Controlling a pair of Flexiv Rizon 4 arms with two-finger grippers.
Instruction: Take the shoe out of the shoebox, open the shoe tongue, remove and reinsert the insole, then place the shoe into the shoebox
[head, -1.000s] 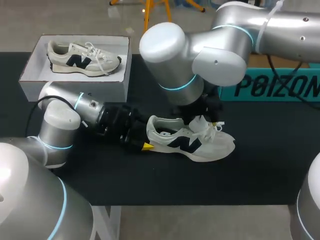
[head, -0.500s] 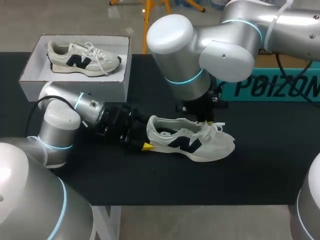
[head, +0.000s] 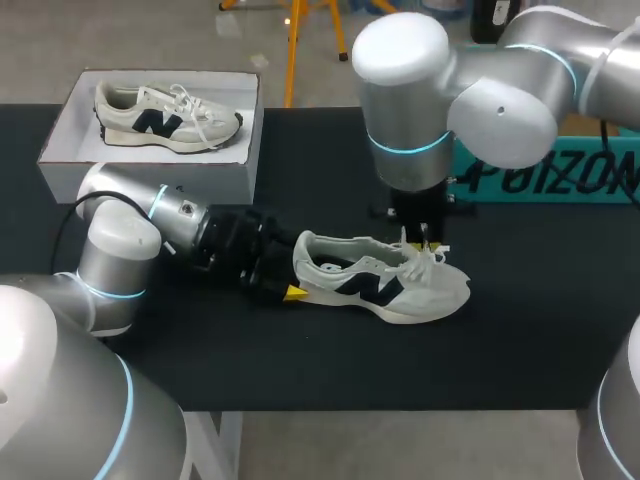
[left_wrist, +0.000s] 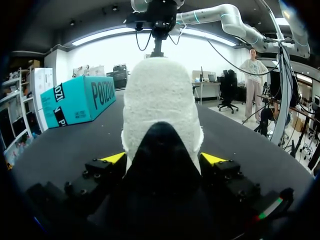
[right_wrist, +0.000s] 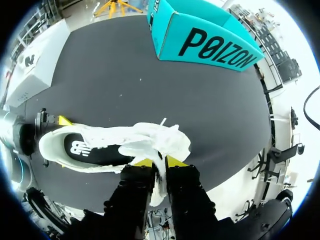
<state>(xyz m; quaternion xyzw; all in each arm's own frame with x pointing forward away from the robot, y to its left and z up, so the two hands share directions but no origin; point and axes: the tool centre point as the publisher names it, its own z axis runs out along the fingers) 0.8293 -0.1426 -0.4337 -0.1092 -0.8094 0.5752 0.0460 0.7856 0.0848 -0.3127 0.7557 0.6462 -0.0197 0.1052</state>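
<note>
A white sneaker (head: 385, 285) with a dark logo lies on its sole on the black table (head: 520, 330), toe to the right. My left gripper (head: 293, 281) comes in from the left, and its wide-set fingers press both sides of the heel (left_wrist: 160, 100). Above the laces stands my right gripper (head: 428, 243), reaching down. In the right wrist view it (right_wrist: 159, 162) is shut on the white tongue (right_wrist: 157, 186), which runs up between its fingers. A second matching sneaker (head: 165, 118) lies in the white shoebox (head: 150, 168) at the back left.
A teal box (head: 560, 175) stands at the back right, behind my right arm. The shoebox sits close behind my left arm. Bare table lies in front of the shoe and to its right.
My right arm has swung to the right above the shoe, and its fingers have shut on the tongue. The left arm and the shoe have kept still.
</note>
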